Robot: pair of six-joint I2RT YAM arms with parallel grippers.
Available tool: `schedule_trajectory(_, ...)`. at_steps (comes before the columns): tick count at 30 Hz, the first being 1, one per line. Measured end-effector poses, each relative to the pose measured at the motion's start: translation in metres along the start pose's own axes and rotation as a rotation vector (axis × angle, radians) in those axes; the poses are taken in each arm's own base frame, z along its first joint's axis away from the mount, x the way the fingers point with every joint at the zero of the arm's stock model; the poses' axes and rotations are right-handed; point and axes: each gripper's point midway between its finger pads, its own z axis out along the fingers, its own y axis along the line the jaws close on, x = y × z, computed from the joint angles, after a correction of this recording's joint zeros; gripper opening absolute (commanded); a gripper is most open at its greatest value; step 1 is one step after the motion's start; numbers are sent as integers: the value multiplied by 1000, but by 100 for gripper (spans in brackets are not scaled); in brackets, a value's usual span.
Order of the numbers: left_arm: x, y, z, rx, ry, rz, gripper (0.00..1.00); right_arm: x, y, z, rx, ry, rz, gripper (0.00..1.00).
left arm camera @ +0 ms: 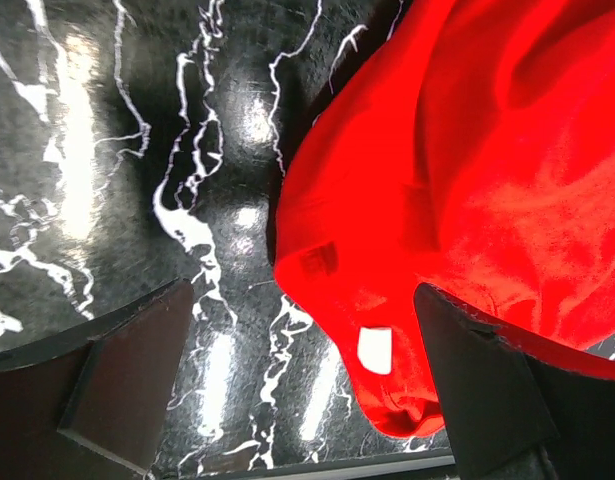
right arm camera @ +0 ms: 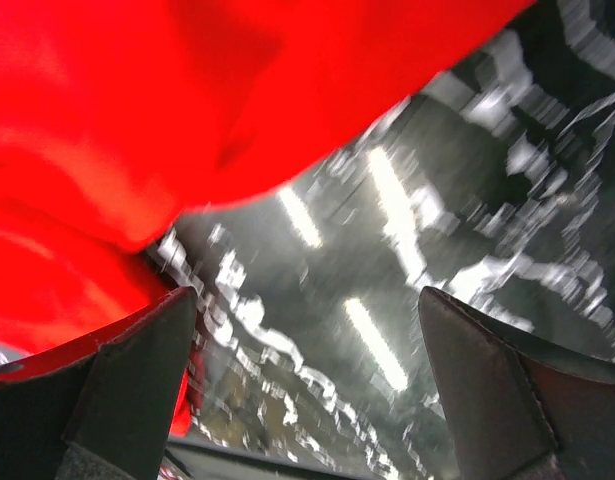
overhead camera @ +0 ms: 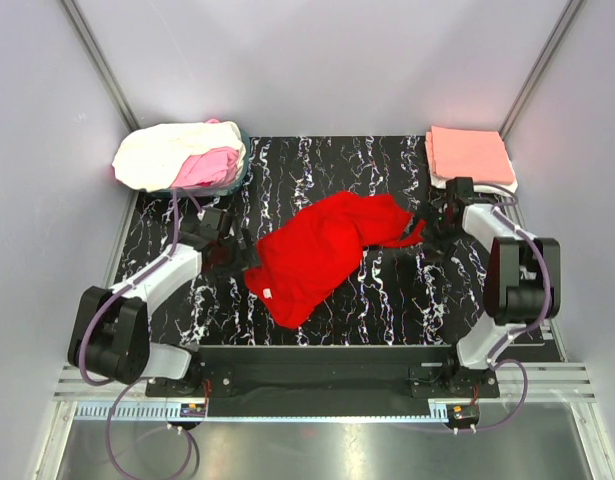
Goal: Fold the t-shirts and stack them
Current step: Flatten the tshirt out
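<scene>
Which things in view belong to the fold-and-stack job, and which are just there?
Job:
red t-shirt, crumpled mid-table
cream-white and pink shirts, heaped far left
folded salmon-pink stack, far right

Just there:
marbled table
enclosure walls

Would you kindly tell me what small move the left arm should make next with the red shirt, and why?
Probably lower the left gripper and close on the edge of the red t-shirt by its white label: the shirt lies crumpled, not yet spread, and the open jaws stand either side of that edge.
</scene>
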Motion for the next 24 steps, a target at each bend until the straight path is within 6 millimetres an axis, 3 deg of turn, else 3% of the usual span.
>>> schedule_trajectory(5,0,-5,8,27,4,-3,97,-24,-36,19,36,9,114,98)
schedule_trajectory(9,0,-8,12,51,-7,-2,94,-47,-54,16,-28,-8,242,93)
schedule_trajectory(15,2,-11,21,76,-4,-11,85,-70,-50,23,-111,-23,317,75)
schedule_trajectory(17,4,-11,25,83,0,-21,76,-76,-45,27,-140,-26,317,61)
schedule_trajectory(19,8,-11,29,93,5,-29,60,-82,-42,34,-166,-30,315,47)
schedule_trajectory(20,9,-11,30,99,8,-35,35,-84,-40,38,-181,-26,316,29)
schedule_trajectory(21,10,-11,32,103,12,-38,24,-86,-40,41,-188,-27,309,17)
schedule_trajectory(22,12,-12,33,108,19,-39,4,-88,-41,45,-191,-29,309,8)
schedule_trajectory(24,12,-14,36,119,24,-41,0,-88,-40,49,-201,-23,315,0)
